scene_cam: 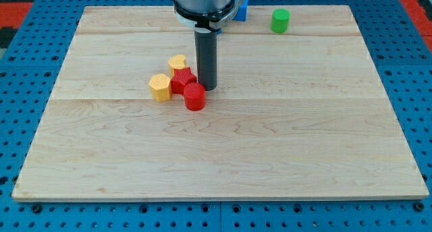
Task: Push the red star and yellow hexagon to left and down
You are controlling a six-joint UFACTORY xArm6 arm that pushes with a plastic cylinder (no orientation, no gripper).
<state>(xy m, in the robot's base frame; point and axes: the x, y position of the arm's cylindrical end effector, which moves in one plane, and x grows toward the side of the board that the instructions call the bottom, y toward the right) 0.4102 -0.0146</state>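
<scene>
Wooden board, my tip touching red star beside yellow hexagon; no jaws.

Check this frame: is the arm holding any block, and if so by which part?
Nothing is held; the arm has no tool, only a rod. My tip rests on the board at the view's right of the red star, just above the red cylinder; contact cannot be told.

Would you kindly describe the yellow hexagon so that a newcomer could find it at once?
Start at the wooden board and find the cluster of four blocks left of its middle, beside my tip. The yellow hexagon is the leftmost, touching the red star. The yellow heart above is lobed; the hexagon has flat sides.
</scene>
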